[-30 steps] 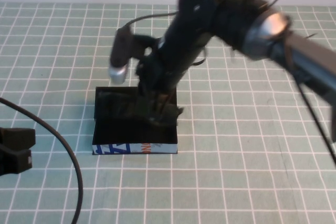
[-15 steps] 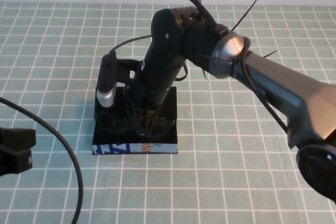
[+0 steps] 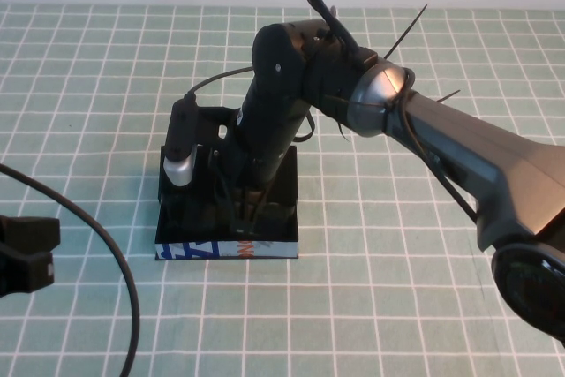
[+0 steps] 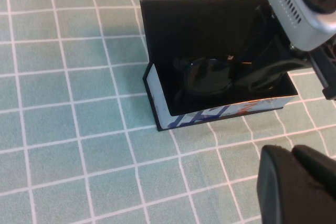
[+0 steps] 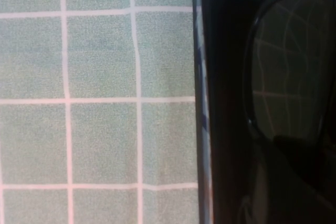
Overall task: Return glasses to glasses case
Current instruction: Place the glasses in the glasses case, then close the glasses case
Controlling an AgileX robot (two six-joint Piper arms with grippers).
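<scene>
The glasses case (image 3: 265, 249) stands open on the green checked mat, left of the middle, with its lid tipped back behind it and its blue, white and orange side towards me. My right gripper (image 3: 243, 209) reaches down into the case and has opened a little to let go of the glasses, which the arm hides in the high view. In the left wrist view the black glasses (image 4: 210, 77) sit low inside the case (image 4: 157, 98), with the right gripper (image 4: 268, 64) over one end. The right wrist view shows a lens (image 5: 289, 61) inside the case wall (image 5: 202, 129). My left gripper (image 3: 26, 253) is shut and empty at the near left (image 4: 296, 182).
A black cable (image 3: 115, 253) curves over the mat from the left gripper towards the front edge. The right arm (image 3: 459, 147) crosses the table from the near right to the case. The mat's far edge meets a white wall.
My right gripper has come down from above the case into it, taking the glasses lower inside. The left gripper has not moved.
</scene>
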